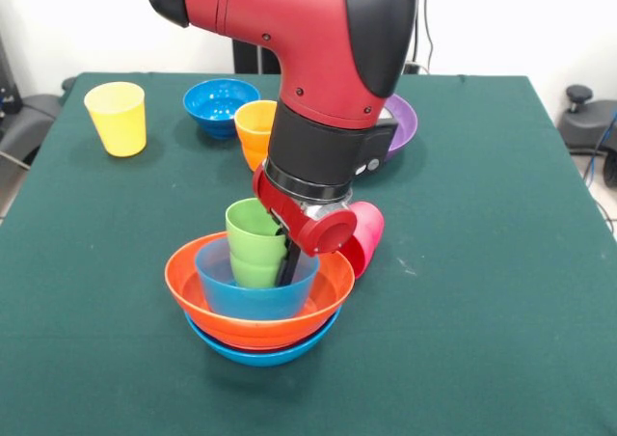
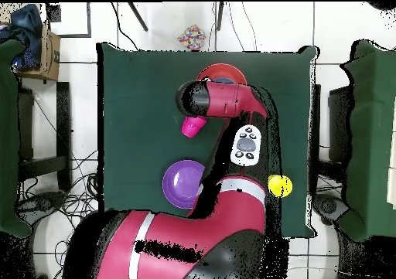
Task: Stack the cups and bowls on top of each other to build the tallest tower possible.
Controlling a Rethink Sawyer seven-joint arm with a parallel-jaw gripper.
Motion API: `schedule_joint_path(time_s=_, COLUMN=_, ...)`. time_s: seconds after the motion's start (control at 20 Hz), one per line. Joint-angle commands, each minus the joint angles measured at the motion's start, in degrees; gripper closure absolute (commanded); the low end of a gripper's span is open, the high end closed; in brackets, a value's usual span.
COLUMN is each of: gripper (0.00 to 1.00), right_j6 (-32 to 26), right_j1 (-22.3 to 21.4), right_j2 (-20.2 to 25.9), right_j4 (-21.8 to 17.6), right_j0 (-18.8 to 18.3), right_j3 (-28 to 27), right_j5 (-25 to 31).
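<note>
The tower stands near the table's front: a large light-blue bowl at the base, a large orange bowl in it, then a smaller light-blue bowl holding an upright green cup. My gripper reaches down into that small bowl, right against the green cup's right side. Whether it holds the cup is hidden by the wrist. A pink cup lies on its side just right of the tower. The arm hides part of the tower in the overhead view.
A yellow cup stands at the far left. A blue bowl and an orange cup are at the back, behind the tower. A purple bowl shows partly behind the arm.
</note>
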Motion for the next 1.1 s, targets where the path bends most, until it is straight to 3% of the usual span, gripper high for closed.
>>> schedule_joint_path(time_s=0.05, gripper=1.0, right_j6=-3.3, right_j1=3.7, right_j2=6.3, right_j4=0.2, right_j0=-0.9, right_j3=0.5, right_j5=7.3)
schedule_joint_path(time_s=1.1, gripper=1.0, right_j6=-5.2, right_j1=3.1, right_j2=6.5, right_j4=-0.8, right_j0=-1.2, right_j3=-0.2, right_j5=6.5)
